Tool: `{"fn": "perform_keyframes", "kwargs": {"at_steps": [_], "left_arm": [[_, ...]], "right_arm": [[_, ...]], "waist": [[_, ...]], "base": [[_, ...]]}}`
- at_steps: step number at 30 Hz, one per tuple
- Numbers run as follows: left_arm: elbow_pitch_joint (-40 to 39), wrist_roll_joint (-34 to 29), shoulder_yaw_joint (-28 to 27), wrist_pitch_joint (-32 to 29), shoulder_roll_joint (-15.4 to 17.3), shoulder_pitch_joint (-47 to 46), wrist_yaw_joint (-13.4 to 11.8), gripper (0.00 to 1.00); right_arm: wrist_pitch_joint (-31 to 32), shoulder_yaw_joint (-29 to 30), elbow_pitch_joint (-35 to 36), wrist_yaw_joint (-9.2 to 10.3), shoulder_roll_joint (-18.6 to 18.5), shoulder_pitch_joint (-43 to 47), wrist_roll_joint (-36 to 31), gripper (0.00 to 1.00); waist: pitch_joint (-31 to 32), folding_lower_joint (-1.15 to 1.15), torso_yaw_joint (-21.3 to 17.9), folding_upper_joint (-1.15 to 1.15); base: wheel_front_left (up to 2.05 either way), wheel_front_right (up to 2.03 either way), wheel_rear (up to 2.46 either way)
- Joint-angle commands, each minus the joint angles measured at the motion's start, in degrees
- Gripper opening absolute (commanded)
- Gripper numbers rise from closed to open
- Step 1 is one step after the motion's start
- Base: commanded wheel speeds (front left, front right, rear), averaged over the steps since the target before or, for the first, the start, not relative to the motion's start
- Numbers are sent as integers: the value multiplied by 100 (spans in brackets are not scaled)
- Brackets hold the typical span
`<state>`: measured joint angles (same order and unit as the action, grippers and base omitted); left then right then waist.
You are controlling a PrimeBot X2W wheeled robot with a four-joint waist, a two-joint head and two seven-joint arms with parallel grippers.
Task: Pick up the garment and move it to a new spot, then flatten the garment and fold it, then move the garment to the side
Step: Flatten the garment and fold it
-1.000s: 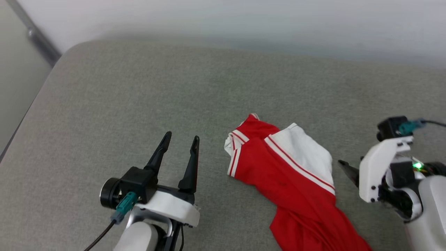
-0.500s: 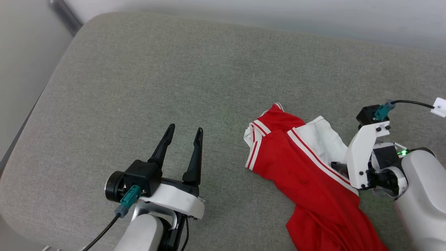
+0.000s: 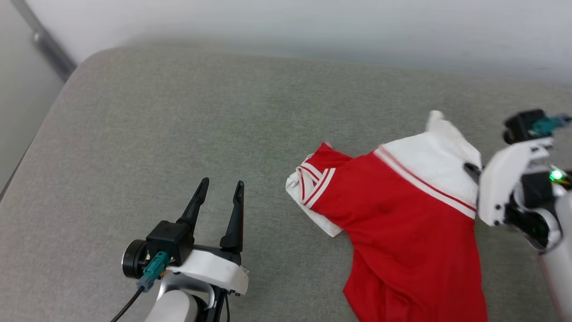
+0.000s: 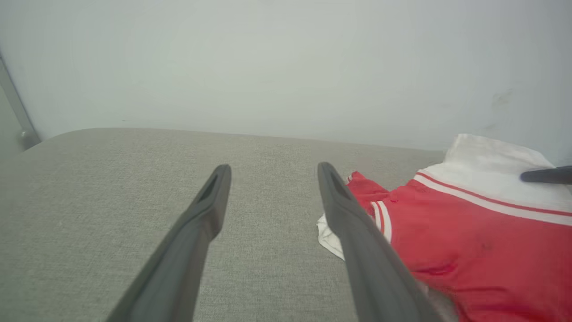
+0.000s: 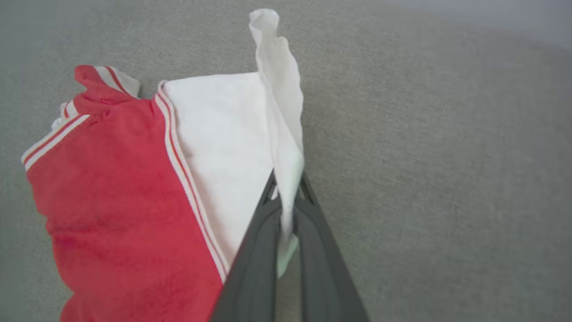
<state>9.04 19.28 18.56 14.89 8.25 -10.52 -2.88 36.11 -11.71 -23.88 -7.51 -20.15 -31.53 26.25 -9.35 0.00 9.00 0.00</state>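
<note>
- Head view looks steeply down on the grey surface (image 3: 178, 112).
- Left wrist view sits low, facing the wall (image 4: 286, 67).
- Right wrist view is close over the garment (image 5: 134, 188), which all three share.

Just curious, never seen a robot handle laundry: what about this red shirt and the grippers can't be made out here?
- Head view: the jersey runs off the bottom edge, so its hem is cut off.
- Head view: the right gripper has its fingers mostly hidden behind its own white wrist housing.
- Left wrist view: the left gripper covers part of the jersey with one finger, and the right edge cuts off more.
</note>
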Motion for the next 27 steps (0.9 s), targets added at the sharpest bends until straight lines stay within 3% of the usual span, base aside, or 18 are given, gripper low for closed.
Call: {"fn": "perform_keyframes", "kwargs": {"at_steps": [1,5,12,13,14,15,16,27], "left_arm": [[3,5,-11,33,14,72,-30,100],[11,48,-16,5,54,154,-52,100],[-17,79,11,-94,133,276,-75,100],[-19,85,12,-105,143,290,-81,100],[-18,93,5,-113,154,303,-88,100],[-15,103,-4,-125,165,319,-97,100],[-11,116,-8,-142,172,329,-108,100],[-30,209,-114,-238,330,687,-258,100]], "right_arm": [[-48,223,94,4,-20,322,-57,0],[-55,1195,447,4,96,1144,-253,0],[44,2500,720,4,679,2667,-627,0],[3,2558,688,4,769,2779,-624,9],[-54,2609,655,4,854,2863,-633,43],[-115,2632,607,4,906,2953,-677,89],[-196,2645,567,4,963,3009,-690,100],[-2379,2736,1102,4,1183,3004,-1319,100]], "waist": [[156,0,-177,0],[265,0,-367,0],[342,0,-507,0],[346,0,-513,0],[353,0,-520,0],[363,0,-524,0],[370,0,-526,0],[778,0,-493,0]], "base": [[0,0,0],[0,0,0],[0,0,0],[0,0,0],[0,0,0],[0,0,0],[0,0,0],[0,0,0]]}}
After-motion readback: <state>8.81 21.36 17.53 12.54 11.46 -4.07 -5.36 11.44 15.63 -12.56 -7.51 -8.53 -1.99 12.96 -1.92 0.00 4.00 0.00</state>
